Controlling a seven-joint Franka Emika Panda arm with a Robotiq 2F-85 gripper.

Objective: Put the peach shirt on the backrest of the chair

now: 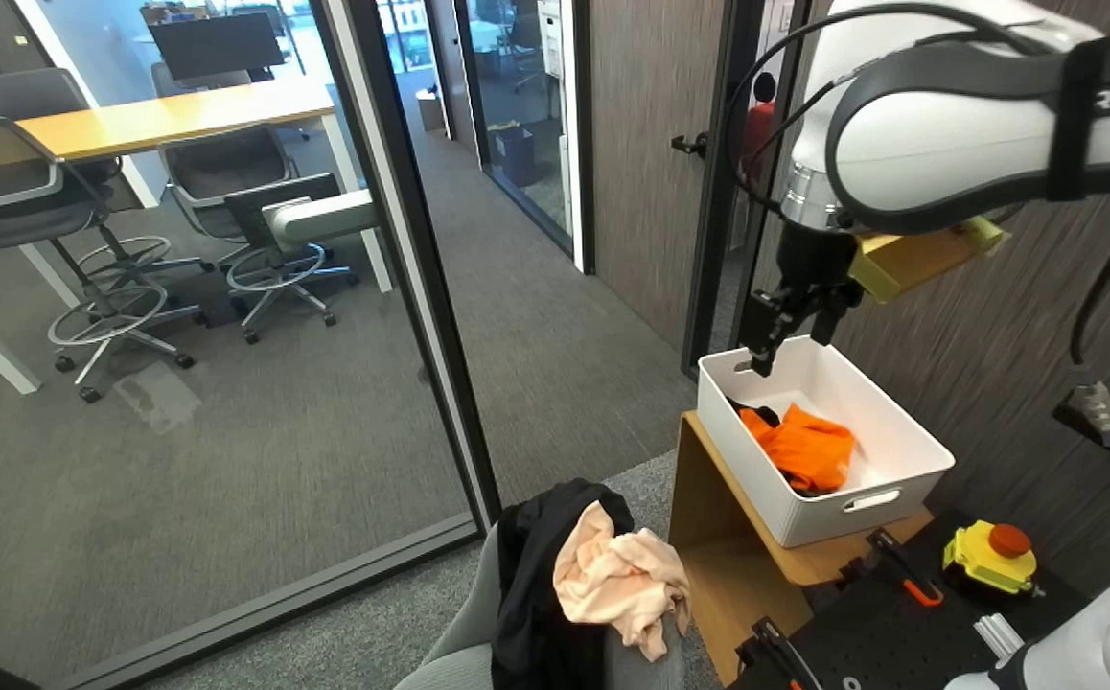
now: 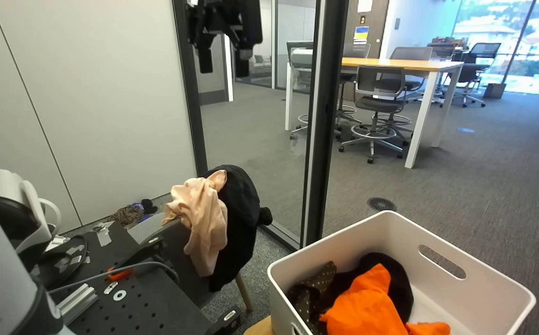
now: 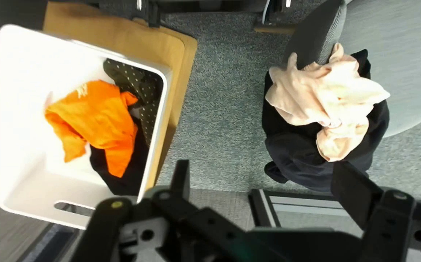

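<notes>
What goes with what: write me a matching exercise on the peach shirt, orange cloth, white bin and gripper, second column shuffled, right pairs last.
Column one
1. peach shirt
2. orange cloth
3. white bin
4. gripper

Column two
A. set on the wooden stand
B. open, in mid-air
C. draped over the chair backrest
D. inside the white bin

Pairs: 1-C, 2-D, 3-A, 4-B
</notes>
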